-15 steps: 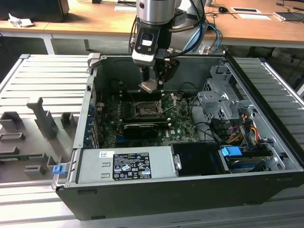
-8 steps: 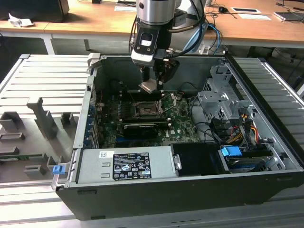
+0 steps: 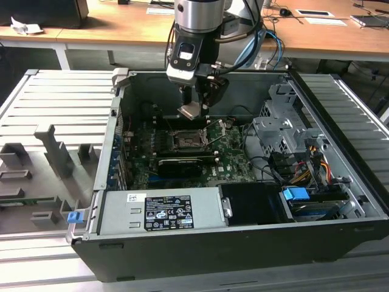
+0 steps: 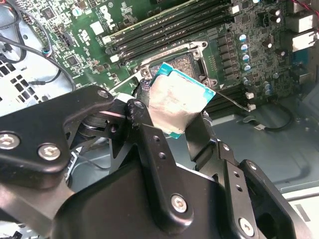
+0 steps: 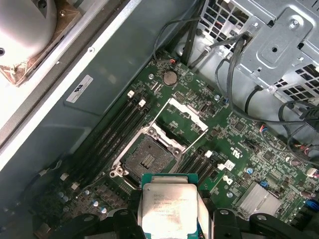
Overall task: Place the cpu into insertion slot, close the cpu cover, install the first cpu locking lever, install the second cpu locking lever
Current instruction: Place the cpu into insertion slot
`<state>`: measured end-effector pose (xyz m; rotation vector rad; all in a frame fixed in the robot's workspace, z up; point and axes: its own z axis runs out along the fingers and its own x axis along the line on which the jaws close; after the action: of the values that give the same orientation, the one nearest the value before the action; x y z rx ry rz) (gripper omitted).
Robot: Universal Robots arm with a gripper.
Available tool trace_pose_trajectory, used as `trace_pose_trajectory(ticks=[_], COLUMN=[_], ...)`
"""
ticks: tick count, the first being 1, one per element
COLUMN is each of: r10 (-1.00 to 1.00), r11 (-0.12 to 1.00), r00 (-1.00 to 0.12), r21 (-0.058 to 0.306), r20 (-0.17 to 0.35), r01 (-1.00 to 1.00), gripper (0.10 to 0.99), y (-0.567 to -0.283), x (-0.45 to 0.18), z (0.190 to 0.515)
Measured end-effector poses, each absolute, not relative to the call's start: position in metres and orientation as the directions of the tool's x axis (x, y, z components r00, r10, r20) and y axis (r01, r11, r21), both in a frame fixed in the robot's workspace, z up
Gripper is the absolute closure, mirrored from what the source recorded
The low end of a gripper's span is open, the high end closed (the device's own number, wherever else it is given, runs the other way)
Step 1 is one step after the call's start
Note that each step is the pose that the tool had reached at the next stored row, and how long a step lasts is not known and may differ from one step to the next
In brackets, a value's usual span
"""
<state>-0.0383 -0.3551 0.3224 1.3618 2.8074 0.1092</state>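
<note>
Silver-sleeved, your arm hangs straight down into the open computer case, with the gripper poised over the green motherboard. The cpu is a flat square with a pale metal top and a teal edge, tilted in the second wrist view. Your black fingers clamp its opposite edges, holding it in the air just above the insertion slot. The cpu cover is swung open beside the slot.
</note>
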Motion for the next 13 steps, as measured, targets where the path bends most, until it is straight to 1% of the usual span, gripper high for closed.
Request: trace_pose_trajectory(ticks=[13], r10=[0.805], r11=[0.591], r00=[-0.594], r21=[0.071], r20=[0.013], r01=[0.803], gripper=[0.557], y=[-0.3551], x=[-0.0383], z=[0.3206])
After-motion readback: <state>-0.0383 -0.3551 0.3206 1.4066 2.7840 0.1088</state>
